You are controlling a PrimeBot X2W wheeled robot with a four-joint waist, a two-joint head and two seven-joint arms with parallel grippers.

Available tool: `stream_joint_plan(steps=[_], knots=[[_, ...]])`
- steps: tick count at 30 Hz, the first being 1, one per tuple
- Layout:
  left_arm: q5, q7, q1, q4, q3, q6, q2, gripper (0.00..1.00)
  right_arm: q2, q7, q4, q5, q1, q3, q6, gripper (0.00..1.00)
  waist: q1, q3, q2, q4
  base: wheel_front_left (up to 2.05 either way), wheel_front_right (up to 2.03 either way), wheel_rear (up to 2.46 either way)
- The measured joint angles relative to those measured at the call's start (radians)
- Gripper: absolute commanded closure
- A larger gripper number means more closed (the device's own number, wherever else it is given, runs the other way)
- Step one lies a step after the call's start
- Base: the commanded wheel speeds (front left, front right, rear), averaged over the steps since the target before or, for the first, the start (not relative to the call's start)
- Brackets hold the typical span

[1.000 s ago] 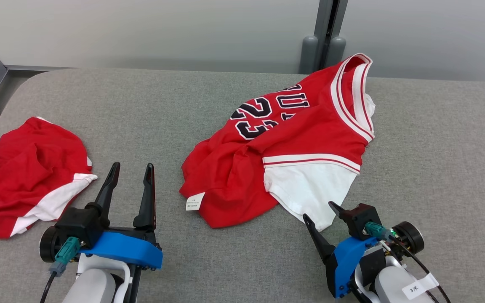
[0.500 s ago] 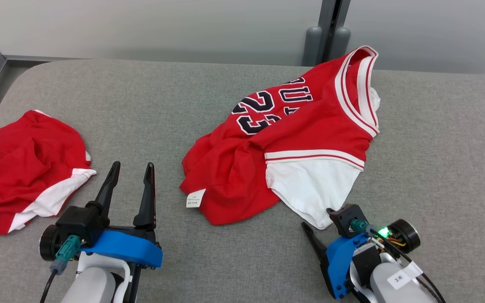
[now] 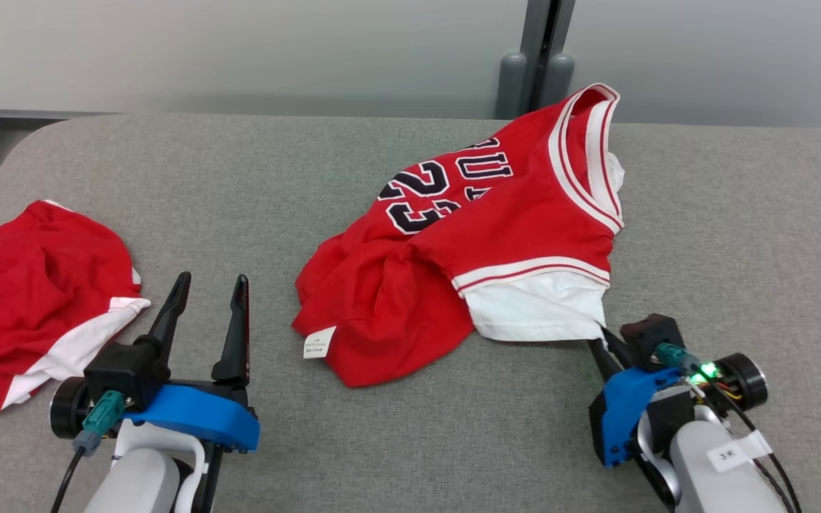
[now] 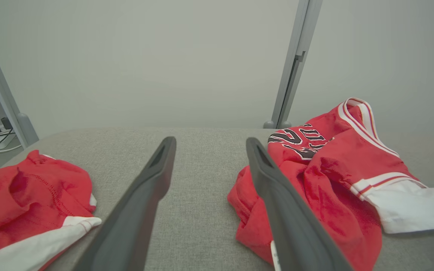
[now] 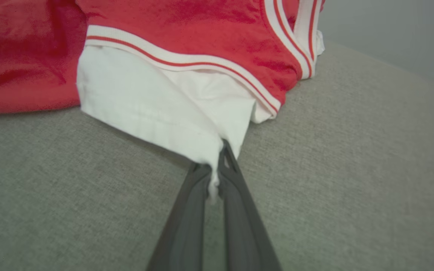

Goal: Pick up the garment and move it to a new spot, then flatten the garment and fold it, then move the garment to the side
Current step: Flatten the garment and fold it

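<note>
Grey bench [image 3: 189,171] ahead; the red jersey [image 3: 524,228] lies crumpled at its middle, its white corner [image 5: 187,124] pinched tight in the right end effector [image 3: 601,339]. The left end effector [image 3: 212,279] rests with fingers wide apart, near another red garment [image 3: 33,299].

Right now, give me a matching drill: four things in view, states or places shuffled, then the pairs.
1 left tool
2 right tool
3 jersey
4 other red garment

A shut on the jersey's white corner
B crumpled at the left edge of the table
C open, empty
D heaped mid-table, numbers up

Pairs: 1-C, 2-A, 3-D, 4-B
</note>
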Motion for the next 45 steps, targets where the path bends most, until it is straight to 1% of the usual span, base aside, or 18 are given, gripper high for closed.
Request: stream_joint_plan(steps=[4, 5, 6, 11, 15, 19, 22, 26, 27, 28, 33, 36, 38, 41, 45], knots=[[-0.007, 0.001, 0.012, 0.001, 0.015, 0.008, 0.023, 0.0, -0.008, -0.008, -0.087, -0.017, 0.054, -0.097, 0.0, 1.0, 0.0, -0.016, 0.0, -0.022, 0.0, 0.0, 0.0], [-0.007, 0.001, 0.012, 0.001, 0.015, 0.008, 0.023, 0.0, -0.008, -0.008, -0.087, -0.017, 0.054, -0.097, 0.0, 1.0, 0.0, -0.016, 0.0, -0.022, 0.0, 0.0, 0.0], [-0.008, 0.001, 0.017, 0.001, 0.017, 0.01, 0.027, 0.0, -0.009, -0.006, -0.113, -0.021, 0.071, -0.12, 0.0, 1.0, 0.0, -0.02, 0.0, -0.029, 0.0, 0.0, 0.0], [-0.009, 0.001, 0.039, -0.007, 0.028, 0.021, 0.049, 0.0, -0.008, 0.034, -0.254, -0.044, 0.16, -0.224, 0.0, 1.0, 0.0, -0.035, 0.0, -0.064, 0.0, 0.0, 0.0], [-0.014, 0.002, 0.053, -0.015, 0.032, 0.027, 0.055, 0.0, -0.005, 0.064, -0.34, -0.046, 0.219, -0.293, 0.0, 1.0, 0.0, -0.045, 0.0, -0.086, 0.0, 0.0, 0.0], [-0.017, 0.006, 0.067, -0.019, 0.03, 0.032, 0.057, 0.0, 0.0, 0.084, -0.378, -0.052, 0.265, -0.331, 0.0, 1.0, 0.0, -0.048, 0.0, -0.097, 0.0, 0.0, 0.0], [-0.018, 0.006, 0.068, -0.021, 0.029, 0.035, 0.059, 0.0, 0.006, 0.089, -0.385, -0.055, 0.285, -0.355, 0.0, 1.0, -0.0001, -0.049, 0.0, -0.1, 0.0, 0.0, 0.0], [-0.023, 0.006, 0.071, -0.024, 0.029, 0.036, 0.063, 0.0, 0.008, 0.084, -0.382, -0.08, 0.298, -0.42, 0.0, 1.0, 0.0, -0.045, 0.0, -0.103, 0.0, 0.0, 0.0], [-0.024, 0.006, 0.071, -0.024, 0.03, 0.036, 0.063, 0.0, 0.007, 0.084, -0.378, -0.078, 0.299, -0.426, 0.0, 0.65, 0.0, -0.044, 0.0, -0.103, 0.0, 0.0, 0.0], [-0.024, 0.006, 0.071, -0.024, 0.029, 0.036, 0.063, 0.0, 0.007, 0.082, -0.37, -0.061, 0.301, -0.417, 0.0, 0.0, 0.0, -0.044, 0.0, -0.103, 0.0, 0.0, 0.0], [-0.028, 0.007, 0.077, -0.024, 0.03, 0.044, 0.065, 0.0, 0.01, 0.047, -0.368, 0.03, 0.31, -0.357, 0.0, 0.0, 0.0, -0.045, 0.0, -0.107, 0.0, 0.0, 0.0], [-0.033, 0.006, 0.086, -0.023, 0.029, 0.045, 0.064, 0.0, 0.01, 0.0, -0.4, 0.108, 0.311, -0.328, 0.0, 0.0, 0.0, -0.051, 0.0, -0.11, 0.0, 0.0, 0.0], [-0.035, 0.005, 0.088, -0.021, 0.028, 0.047, 0.063, 0.0, 0.011, -0.038, -0.429, 0.183, 0.313, -0.307, 0.0, 0.0, 0.0, -0.055, 0.0, -0.112, 0.0, 0.0, 0.0], [-0.038, 0.002, 0.093, -0.018, 0.027, 0.047, 0.061, 0.0, 0.011, -0.099, -0.474, 0.229, 0.321, -0.289, 0.0, 0.0, 0.0, -0.063, 0.0, -0.115, 0.0, 0.0, 0.0], [-0.043, 0.001, 0.102, -0.012, 0.024, 0.048, 0.057, 0.0, 0.01, -0.18, -0.513, 0.247, 0.326, -0.289, -0.001, 0.0, 0.0, -0.076, 0.0, -0.115, 0.0, 0.0, 0.0]])
